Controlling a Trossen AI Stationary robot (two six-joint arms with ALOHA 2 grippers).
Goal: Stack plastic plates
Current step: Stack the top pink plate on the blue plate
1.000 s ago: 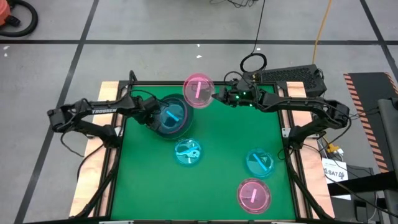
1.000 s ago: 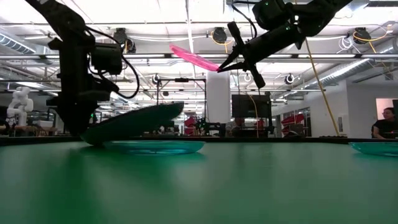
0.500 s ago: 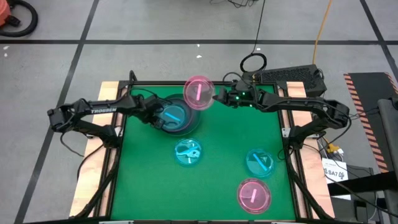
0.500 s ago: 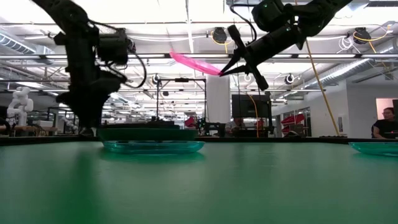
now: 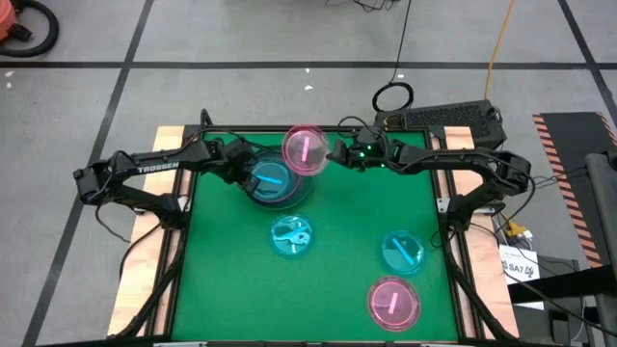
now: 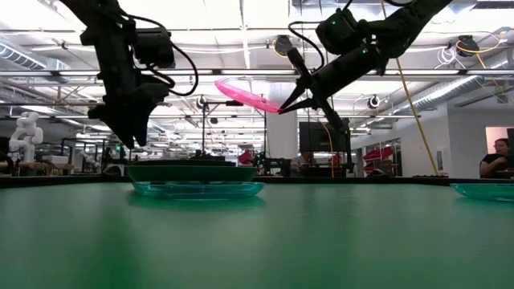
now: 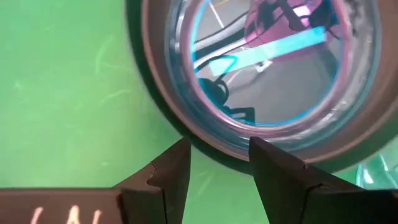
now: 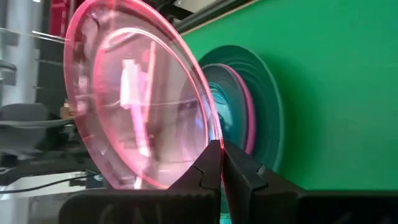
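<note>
Now the left gripper [image 6: 128, 132] has lifted off the stack [image 5: 271, 183], fingers open. The right gripper [image 5: 333, 151] still pinches the pink plate [image 5: 305, 149], moved nearer above it.

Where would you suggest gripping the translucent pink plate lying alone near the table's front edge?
Grip the translucent pink plate by its raised rim, probably from the right arm's side. It lies flat and shallow, so only the thin edge offers a pinch, as the right gripper shows with its plate.
</note>
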